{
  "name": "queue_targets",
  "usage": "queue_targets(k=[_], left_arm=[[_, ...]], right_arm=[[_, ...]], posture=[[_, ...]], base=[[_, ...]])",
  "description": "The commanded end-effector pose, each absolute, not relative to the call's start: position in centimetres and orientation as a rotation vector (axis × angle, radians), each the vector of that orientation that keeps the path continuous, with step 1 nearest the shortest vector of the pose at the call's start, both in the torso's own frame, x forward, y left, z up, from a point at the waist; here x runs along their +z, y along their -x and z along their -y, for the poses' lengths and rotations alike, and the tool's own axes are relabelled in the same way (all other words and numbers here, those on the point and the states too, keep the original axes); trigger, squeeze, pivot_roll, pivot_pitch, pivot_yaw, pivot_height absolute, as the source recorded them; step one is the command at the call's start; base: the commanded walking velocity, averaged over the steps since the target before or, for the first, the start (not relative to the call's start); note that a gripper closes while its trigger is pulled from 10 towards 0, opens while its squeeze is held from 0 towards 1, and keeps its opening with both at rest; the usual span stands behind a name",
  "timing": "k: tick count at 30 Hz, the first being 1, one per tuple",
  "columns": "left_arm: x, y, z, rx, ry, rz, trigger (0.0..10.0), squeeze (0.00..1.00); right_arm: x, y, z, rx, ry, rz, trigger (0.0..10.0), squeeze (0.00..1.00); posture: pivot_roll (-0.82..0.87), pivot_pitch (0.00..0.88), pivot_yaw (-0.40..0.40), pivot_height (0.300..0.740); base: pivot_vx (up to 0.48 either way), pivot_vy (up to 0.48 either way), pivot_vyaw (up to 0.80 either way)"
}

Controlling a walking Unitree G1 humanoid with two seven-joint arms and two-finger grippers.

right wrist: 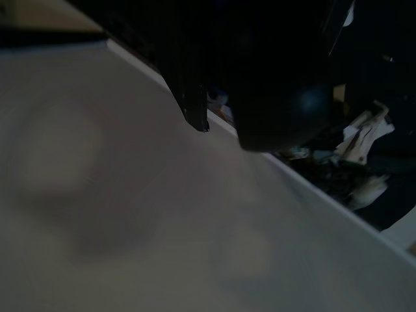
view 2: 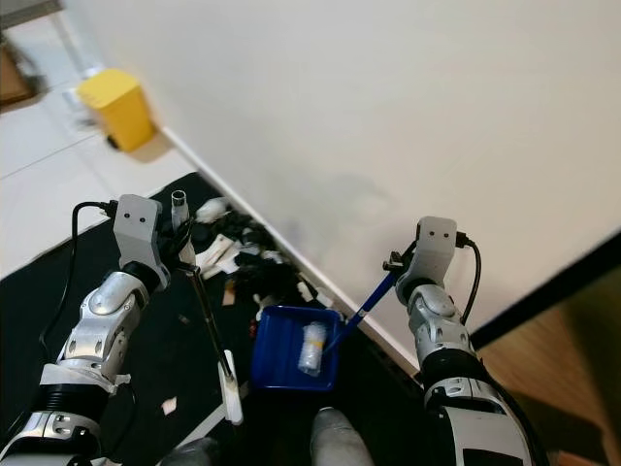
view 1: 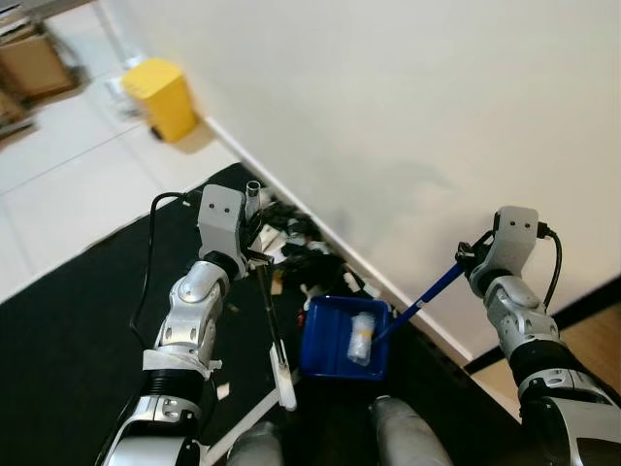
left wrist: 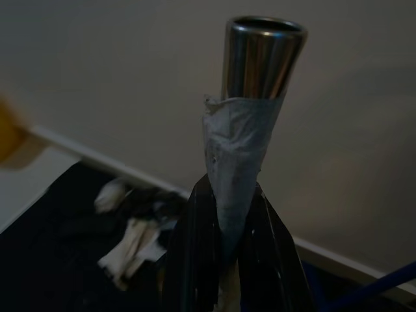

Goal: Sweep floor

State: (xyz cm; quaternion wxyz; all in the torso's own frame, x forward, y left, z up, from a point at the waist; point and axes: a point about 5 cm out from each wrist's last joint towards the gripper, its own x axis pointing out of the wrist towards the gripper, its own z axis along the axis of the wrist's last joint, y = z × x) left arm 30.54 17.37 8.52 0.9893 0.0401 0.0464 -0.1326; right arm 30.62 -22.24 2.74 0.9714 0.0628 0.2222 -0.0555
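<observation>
down by the wall [view 1: 408, 87], the left gripper [view 1: 254, 254] had its jaws closed on a broom [view 1: 272, 325], a thin dark stick with a metal tip wrapped in tape; its white head [view 1: 284, 381] touched the black mat [view 1: 68, 330]. the right gripper [view 1: 473, 260] held the blue handle [view 1: 425, 296] of a dustpan [view 1: 340, 340], jaws clamped on it. the dustpan sat on the mat between broom and wall, with a small white bottle [view 1: 361, 336] lying in it. scraps of litter [view 1: 296, 238], black and white, lay heaped along the baseboard just beyond the dustpan. a yellow bin [view 1: 161, 97] stood well apart on the white tile by the wall.
</observation>
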Motion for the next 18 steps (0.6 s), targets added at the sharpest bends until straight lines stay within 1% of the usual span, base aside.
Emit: queue_targets(k=[1,18], left_arm=[[9.06,-30.67,-18.03,-0.255,-0.092,-0.074,10.0,0.0],[8.98,-30.44,-17.77,-0.266,-0.094,-0.072,10.0,0.0]], right_arm=[[1.43,-29.47,22.62,-0.135,-0.112,-0.516,10.0,0.0],[1.42,-29.34,22.65,-0.136,-0.117,-0.514,10.0,0.0]], posture=[[0.04,0.054,0.021,0.74],[0.04,0.055,0.023,0.74]], base=[[0.0,0.0,-0.8],[0.0,0.0,-0.8]])
